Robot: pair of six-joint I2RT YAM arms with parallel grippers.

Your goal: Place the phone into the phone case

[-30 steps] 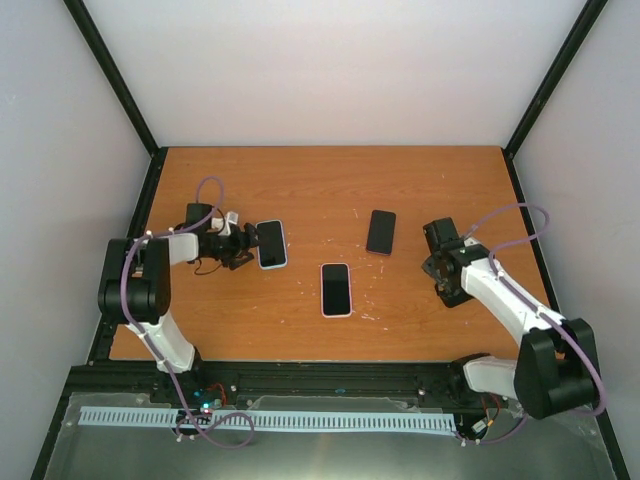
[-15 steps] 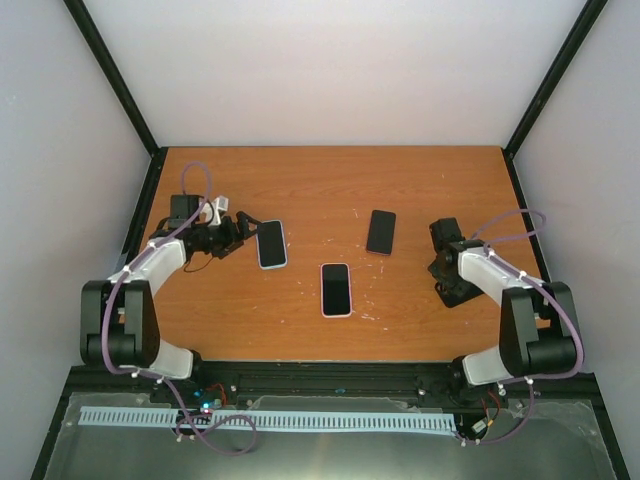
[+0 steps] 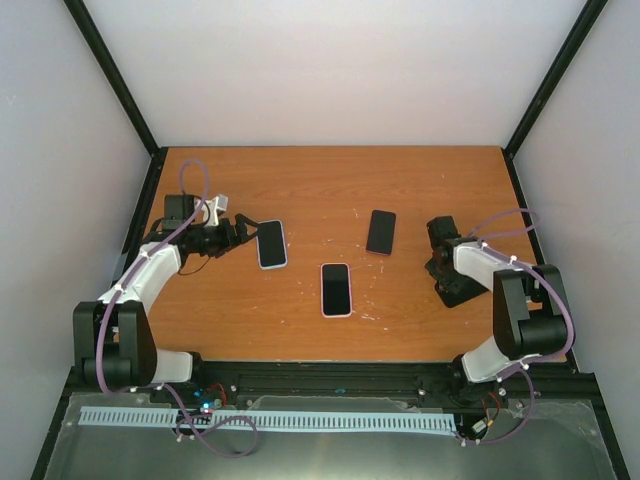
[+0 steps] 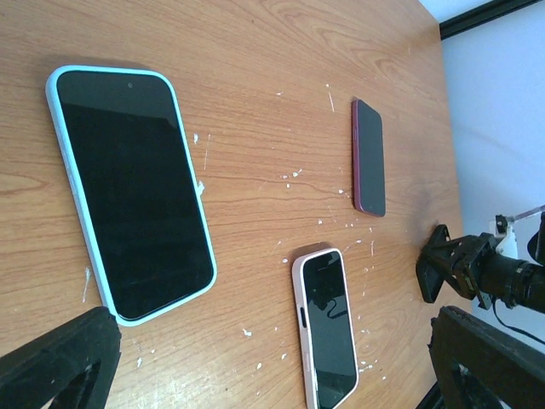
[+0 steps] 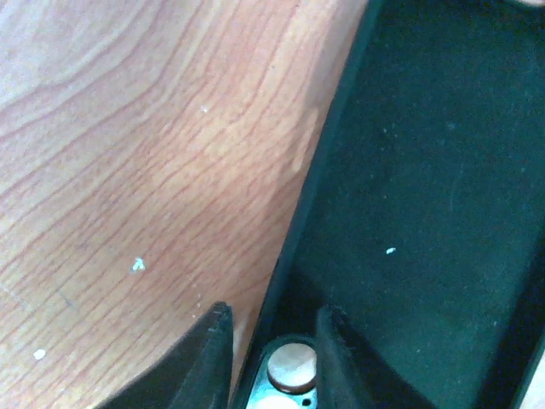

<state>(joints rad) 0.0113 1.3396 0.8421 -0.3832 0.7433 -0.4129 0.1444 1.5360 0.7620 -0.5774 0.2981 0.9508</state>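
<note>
well, we read the step in hand as bringing case and phone together. the right gripper (image 5: 272, 317) has its fingers close, astride one wall of the black phone case (image 5: 426, 170). the thin wall leaves room in the narrowing gap, so we judge it not yet pinched, though from above the case (image 3: 462, 292) is hard to tell from the gripper. the bare dark red phone (image 3: 381, 231) lies flat on the table (image 3: 300, 180), face up, apart from the case and between it and the two cased phones. these are the blue-cased phone (image 4: 132, 187) by the left arm and the pink-cased phone (image 4: 328, 328) nearer the front edge.

the left gripper (image 3: 243, 229) is spread wide with nothing in it, just beside the blue-cased phone.

to do this well we would pinch the wall only, so the case's mouth is free. we would lay it flat and open side up beside the bare phone. the left fingers would need to take the thin phone by its long edges, tip one end in first and then press down.
</note>
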